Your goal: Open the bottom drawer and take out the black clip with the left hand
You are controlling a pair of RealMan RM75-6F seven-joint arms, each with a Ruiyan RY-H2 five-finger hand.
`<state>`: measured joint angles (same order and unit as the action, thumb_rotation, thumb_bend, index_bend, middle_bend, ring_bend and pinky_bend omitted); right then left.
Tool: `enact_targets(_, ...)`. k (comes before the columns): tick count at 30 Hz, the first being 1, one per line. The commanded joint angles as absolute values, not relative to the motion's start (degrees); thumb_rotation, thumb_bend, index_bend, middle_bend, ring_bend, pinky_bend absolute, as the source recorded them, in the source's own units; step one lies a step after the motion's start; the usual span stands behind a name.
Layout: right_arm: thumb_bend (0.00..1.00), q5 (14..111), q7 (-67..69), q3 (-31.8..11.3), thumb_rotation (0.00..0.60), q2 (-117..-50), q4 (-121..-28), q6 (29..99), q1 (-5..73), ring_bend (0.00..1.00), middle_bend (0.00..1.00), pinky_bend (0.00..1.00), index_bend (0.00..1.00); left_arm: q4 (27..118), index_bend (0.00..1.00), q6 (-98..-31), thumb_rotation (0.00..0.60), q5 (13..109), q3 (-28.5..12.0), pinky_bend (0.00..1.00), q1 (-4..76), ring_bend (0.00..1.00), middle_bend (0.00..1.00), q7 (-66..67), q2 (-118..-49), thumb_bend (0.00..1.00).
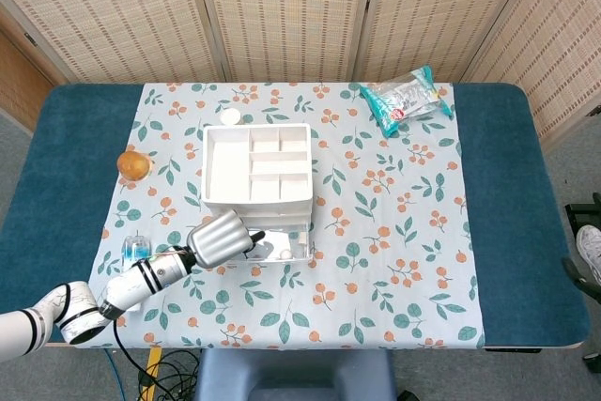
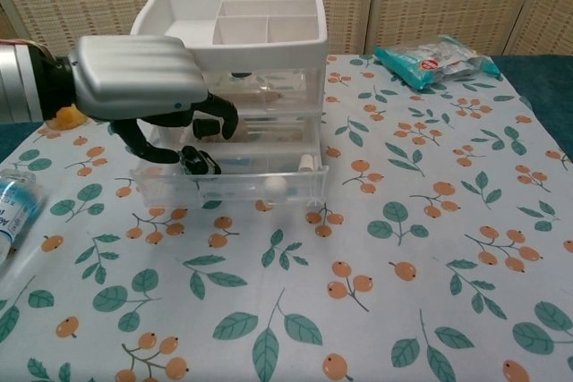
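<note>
Table: a blue-topped table (image 1: 516, 194) under a white runner cloth printed with orange berries and green leaves (image 2: 403, 248).
Organizer: a white plastic drawer unit with a divided open tray on top (image 1: 255, 164) (image 2: 235, 20) stands on the cloth; everything below is placed relative to it.
Bottom drawer: the clear plastic bottom drawer (image 2: 235, 182) is pulled out toward the camera, with a small white ball inside, near its front.
Left hand: the silver-backed hand with black fingers (image 2: 143, 87) (image 1: 222, 238) hangs over the left end of the pulled-out drawer, fingers curved downward and apart, with nothing visibly in its grasp; whether the fingertips touch the clip cannot be told.
Right hand: appears in neither view.
Snack bag: a teal and white crinkled packet (image 1: 406, 99) (image 2: 437, 57) lies well behind and to the right of the organizer.
Bottle: a clear plastic bottle with a blue label (image 2: 13, 212) (image 1: 134, 251) lies to the organizer's front left.
Orange object: a small round orange thing (image 1: 134, 164) sits to the organizer's left.
White cap: a small white disc (image 1: 230, 116) lies just behind the organizer's left corner.
Black clip: the small black clip (image 2: 199, 160) lies inside the bottom drawer, toward its left side, just below the left hand's fingertips.
</note>
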<state>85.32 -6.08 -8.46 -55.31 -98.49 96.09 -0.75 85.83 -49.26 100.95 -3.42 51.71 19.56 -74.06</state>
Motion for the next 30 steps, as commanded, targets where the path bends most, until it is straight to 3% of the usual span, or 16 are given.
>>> enact_targets(1,0.24,85.3,-5.9,-8.4,0.600,-55.4,-98.4,96.1,-0.8,0.06,0.13,0.01,0.00,85.9,0.33,-48.2,0.600,100.0,-3.2,1.00,52.1,1.00,0.95,21.6,-74.2,0.26)
enact_targets(20,0.24,85.4,-4.8,-8.3,0.600,-55.8,-97.8,95.9,-0.8,0.06,0.13,0.01,0.00,88.2,0.32,-44.0,0.600,93.8,-3.3,1.00,53.1,1.00,0.95,30.4,-73.8,0.26)
enact_targets(30,0.24,85.2,-4.5,-8.3,0.600,-55.9,-97.5,95.9,-1.0,0.06,0.13,0.01,0.00,88.4,0.37,-43.0,0.600,92.1,-3.1,1.00,53.8,1.00,0.95,32.7,-74.1,0.26)
